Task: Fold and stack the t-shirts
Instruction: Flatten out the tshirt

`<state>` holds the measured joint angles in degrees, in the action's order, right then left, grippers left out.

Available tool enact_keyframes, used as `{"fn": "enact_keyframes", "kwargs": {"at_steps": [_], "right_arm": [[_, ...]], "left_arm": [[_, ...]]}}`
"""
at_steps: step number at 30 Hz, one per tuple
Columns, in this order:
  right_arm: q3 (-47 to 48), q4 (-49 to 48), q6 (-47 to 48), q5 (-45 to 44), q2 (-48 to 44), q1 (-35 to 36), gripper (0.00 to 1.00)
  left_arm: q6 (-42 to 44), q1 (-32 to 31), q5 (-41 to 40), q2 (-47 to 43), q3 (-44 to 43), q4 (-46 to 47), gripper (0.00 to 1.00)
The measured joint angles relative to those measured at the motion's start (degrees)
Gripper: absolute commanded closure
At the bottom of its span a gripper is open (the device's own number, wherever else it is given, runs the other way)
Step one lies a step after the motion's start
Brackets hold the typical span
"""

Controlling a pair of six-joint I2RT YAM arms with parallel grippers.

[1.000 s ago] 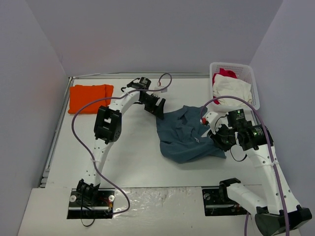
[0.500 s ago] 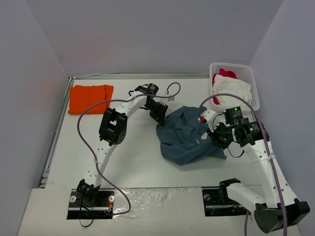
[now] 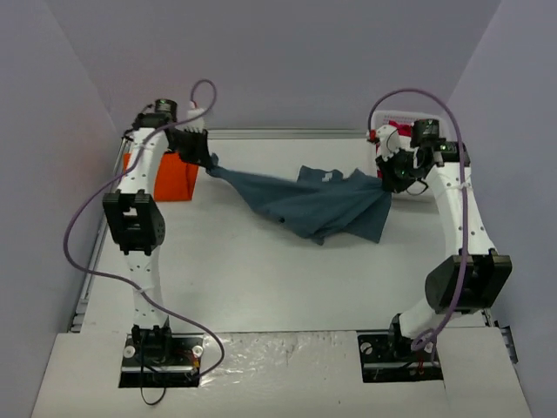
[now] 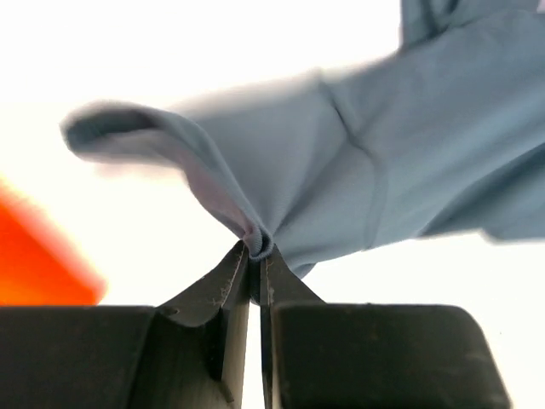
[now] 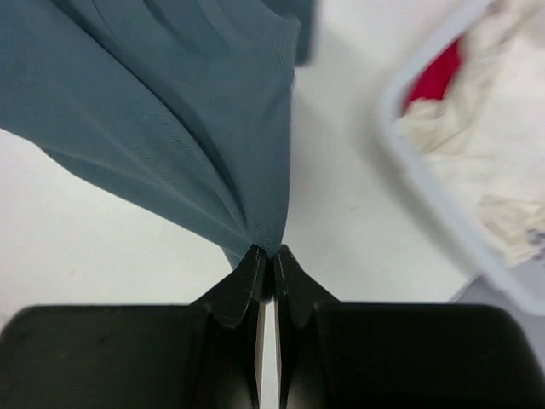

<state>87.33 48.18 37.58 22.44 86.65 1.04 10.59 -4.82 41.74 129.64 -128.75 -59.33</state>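
Left wrist view: your left gripper is pinching one bunched edge of the slate-blue t-shirt, and your right gripper is clamping the opposite edge. You are holding the cloth stretched between both arms over the table, its middle sagging, seemingly to spread it for folding. The orange t-shirt is lying folded at the far-left corner, likely as the stack's base.

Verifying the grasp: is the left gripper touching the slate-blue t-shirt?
Touching. Left wrist view shows the left gripper pinching a fold of the slate-blue t-shirt.
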Motion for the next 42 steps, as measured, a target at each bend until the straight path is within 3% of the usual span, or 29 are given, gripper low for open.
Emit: {"fn": "enact_keyframes", "kwargs": {"at_steps": [5,8,10,16,17,18,19,21,24,27,31,36,42], "right_arm": [[16.2,-1.8,-0.5,5.9,10.9,-6.8,1.00],[18.7,-1.1,0.0,9.9,11.1,-8.0,1.00],[17.3,-0.8,1.0,11.5,8.5,-8.6,1.00],[0.5,4.5,9.6,13.7,-7.9,-9.2,1.00],[-2.0,6.2,11.7,13.6,-9.9,-9.2,0.92],[-4.3,8.7,13.8,13.6,-11.6,-9.2,0.77],[-5.3,10.9,15.7,13.3,-12.1,-9.2,0.49],[-8.9,13.2,18.6,12.1,-13.7,-9.2,0.33],[-10.8,15.8,21.4,10.3,-14.1,-9.3,0.25],[-10.2,16.4,22.6,9.9,-13.9,-9.3,0.25],[-6.2,17.0,22.4,10.7,-11.0,-9.3,0.28],[-4.0,15.9,21.0,13.9,-3.8,-8.8,0.35],[-10.9,11.2,16.8,13.7,0.4,-6.4,0.36]], "left_arm": [[-0.3,11.0,1.9,-11.0,-2.8,-3.5,0.98],[1.4,13.2,3.1,-19.0,-1.5,-6.6,0.97],[3.1,13.1,3.3,-24.9,3.3,-6.9,0.98],[11.7,12.3,6.5,-40.1,24.8,-11.4,0.98],[13.7,12.3,7.2,-41.6,27.9,-12.4,0.80],[17.2,12.2,8.0,-42.7,31.1,-13.7,0.54],[21.0,11.6,8.8,-43.4,33.7,-14.6,0.34],[27.3,10.3,10.0,-43.8,36.9,-15.4,0.22],[34.8,4.2,11.3,-44.3,43.6,-15.6,0.11],[38.7,-0.2,12.8,-44.4,45.9,-16.6,0.10],[38.6,-0.9,14.7,-44.1,44.1,-16.9,0.10],[26.9,-0.6,13.3,-40.6,41.5,-12.3,0.11],[14.4,-1.6,7.8,-24.3,30.4,-3.4,0.14]]}}
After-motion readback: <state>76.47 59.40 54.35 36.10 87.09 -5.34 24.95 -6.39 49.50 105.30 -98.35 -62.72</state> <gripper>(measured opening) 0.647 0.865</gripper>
